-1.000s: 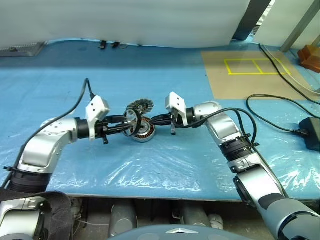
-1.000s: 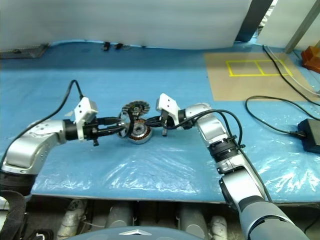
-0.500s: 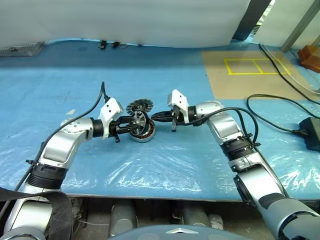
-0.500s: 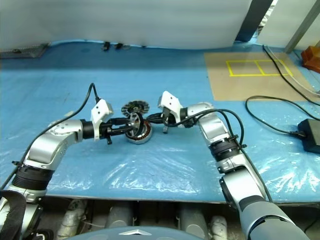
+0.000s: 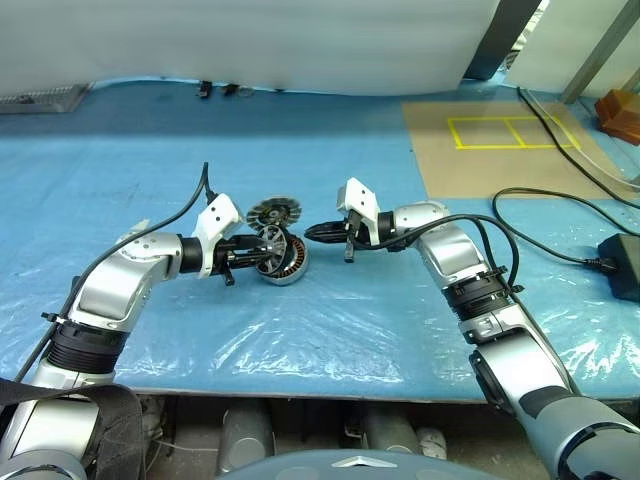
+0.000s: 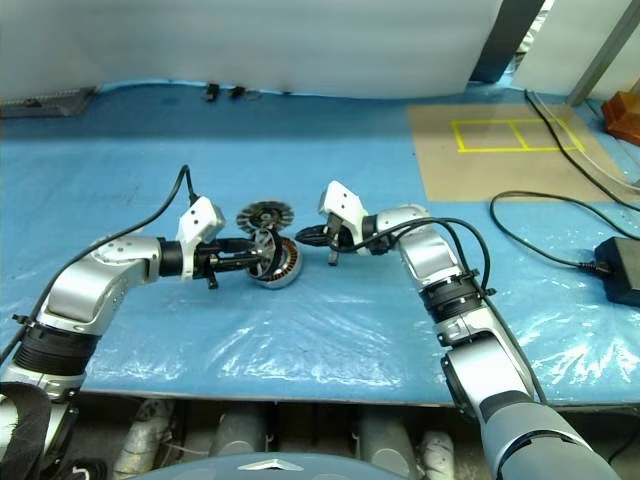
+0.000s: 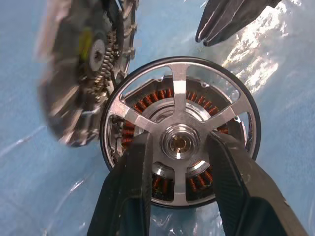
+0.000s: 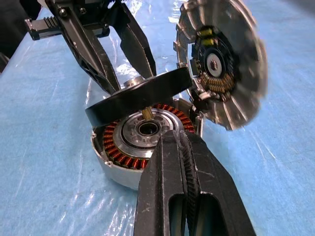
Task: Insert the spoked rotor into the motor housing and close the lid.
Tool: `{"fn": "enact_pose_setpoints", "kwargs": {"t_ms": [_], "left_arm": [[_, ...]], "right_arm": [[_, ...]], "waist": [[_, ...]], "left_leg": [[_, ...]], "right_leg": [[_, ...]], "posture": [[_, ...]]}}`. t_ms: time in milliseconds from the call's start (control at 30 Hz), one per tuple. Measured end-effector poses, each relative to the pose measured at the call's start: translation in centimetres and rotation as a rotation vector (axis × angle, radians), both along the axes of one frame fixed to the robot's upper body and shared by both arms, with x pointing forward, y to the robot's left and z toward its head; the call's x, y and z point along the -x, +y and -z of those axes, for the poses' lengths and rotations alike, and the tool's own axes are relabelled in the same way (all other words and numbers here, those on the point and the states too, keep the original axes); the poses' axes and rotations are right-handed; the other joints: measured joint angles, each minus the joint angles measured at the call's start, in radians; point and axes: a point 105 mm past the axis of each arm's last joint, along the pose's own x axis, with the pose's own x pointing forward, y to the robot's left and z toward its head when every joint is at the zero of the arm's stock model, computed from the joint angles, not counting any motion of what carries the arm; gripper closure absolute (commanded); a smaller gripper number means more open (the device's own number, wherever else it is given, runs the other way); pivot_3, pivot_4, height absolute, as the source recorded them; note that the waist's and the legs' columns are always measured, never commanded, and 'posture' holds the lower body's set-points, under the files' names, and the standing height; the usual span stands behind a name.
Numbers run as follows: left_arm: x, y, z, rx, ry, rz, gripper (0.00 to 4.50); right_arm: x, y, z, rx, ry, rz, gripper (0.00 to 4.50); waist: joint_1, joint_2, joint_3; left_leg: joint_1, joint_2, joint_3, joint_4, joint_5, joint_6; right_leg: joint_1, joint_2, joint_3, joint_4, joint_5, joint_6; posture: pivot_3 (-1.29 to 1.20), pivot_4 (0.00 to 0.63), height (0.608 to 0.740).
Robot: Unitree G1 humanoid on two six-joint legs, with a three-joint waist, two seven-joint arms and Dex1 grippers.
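The motor housing [image 5: 291,265], a round silver puck with copper windings [image 8: 114,149], lies on the blue sheet. My left gripper [image 5: 266,250] is shut on the centre hub of the spoked rotor [image 7: 179,93], one finger [image 7: 129,189] on each side. It holds the rotor [image 8: 142,96] tilted over the housing, with the short shaft at the housing's centre hole. A finned round lid [image 5: 274,212] stands on edge just behind the housing. My right gripper [image 5: 310,232] is shut and empty, its tips close to the housing's right side.
Crinkled clear plastic [image 5: 330,330] covers the blue sheet toward the near table edge. A brown board with yellow tape [image 5: 500,140] lies far right. Black cables [image 5: 545,225] and a power brick [image 5: 622,265] sit at the right edge.
My left elbow has swung up and inward, and the rotor has tipped down closer over the housing. The right gripper has drawn back a little to the right.
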Motion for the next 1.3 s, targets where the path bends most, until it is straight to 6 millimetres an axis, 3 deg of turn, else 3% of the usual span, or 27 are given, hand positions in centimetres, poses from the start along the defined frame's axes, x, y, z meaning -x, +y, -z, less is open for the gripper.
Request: {"fn": "enact_pose_setpoints", "kwargs": {"t_ms": [333, 667, 700, 800, 900, 1067, 1167, 1300], "left_arm": [[0.3, 0.0, 0.9, -0.039, 0.029, 0.003, 3.20], [-0.3, -0.5, 0.6, 0.018, 0.002, -0.048, 0.04], [-0.2, -0.5, 0.2, 0.045, -0.002, -0.051, 0.04], [0.4, -0.6, -1.8, 0.166, -0.035, -0.070, 0.55], [1.1, 0.1, -2.4, 0.232, -0.062, -0.129, 1.59], [3.5, -0.6, 1.1, 0.316, 0.029, -0.210, 3.27], [3.7, -2.3, 1.5, 0.352, -0.003, -0.238, 4.31], [2.6, -3.0, 1.3, 0.331, -0.083, -0.294, 4.46]], "right_arm": [[-0.2, 0.0, 0.0, -0.003, -0.003, 0.015, 4.50], [-0.3, 0.2, 0.0, -0.010, -0.007, 0.022, 4.50], [-0.3, 0.2, 0.0, -0.010, -0.007, 0.023, 4.50], [-0.4, 0.0, 0.3, -0.008, 0.004, 0.033, 4.50], [-0.4, 0.1, 0.3, -0.010, 0.005, 0.034, 4.50], [-0.5, 0.0, 0.3, -0.010, -0.001, 0.040, 4.50], [-0.5, 0.2, 0.2, -0.019, -0.012, 0.037, 4.50], [-0.6, 0.2, 0.2, -0.020, -0.017, 0.041, 4.50]], "waist": [[0.001, 0.000, 0.000], [0.003, 0.000, 0.000], [0.003, 0.000, 0.000], [0.002, 0.000, 0.000], [-0.001, 0.000, 0.000], [0.003, 0.000, 0.000], [0.012, 0.000, 0.000], [0.008, 0.000, 0.000]], "left_leg": [[0.000, 0.000, 0.000, 0.000, 0.000, 0.000], [-0.001, 0.000, -0.001, 0.000, 0.000, 0.000], [-0.002, 0.000, -0.001, 0.000, 0.000, 0.000], [-0.003, 0.000, -0.002, 0.000, 0.000, 0.000], [-0.003, 0.000, -0.002, 0.000, 0.000, 0.000], [-0.004, 0.001, -0.002, -0.002, 0.000, 0.000], [-0.005, 0.001, -0.003, 0.000, -0.002, 0.004], [-0.004, 0.001, -0.003, 0.000, -0.002, 0.005]], "right_leg": [[0.000, 0.000, 0.000, 0.000, 0.000, 0.000], [0.000, 0.000, 0.000, -0.001, 0.000, 0.000], [0.000, 0.000, -0.001, -0.001, 0.000, 0.000], [0.000, 0.000, -0.001, -0.002, 0.000, 0.000], [0.000, 0.000, -0.001, -0.003, 0.000, 0.000], [-0.001, 0.000, -0.003, -0.004, 0.000, 0.000], [0.000, -0.001, -0.003, -0.004, 0.000, 0.000], [0.000, 0.000, -0.003, -0.004, 0.001, 0.001]], "posture": [[0.00, 0.150, 0.740], [0.00, 0.150, 0.740], [0.00, 0.150, 0.740], [0.00, 0.150, 0.740], [0.00, 0.150, 0.740], [0.00, 0.150, 0.740], [0.00, 0.150, 0.740], [0.00, 0.150, 0.740]]}}
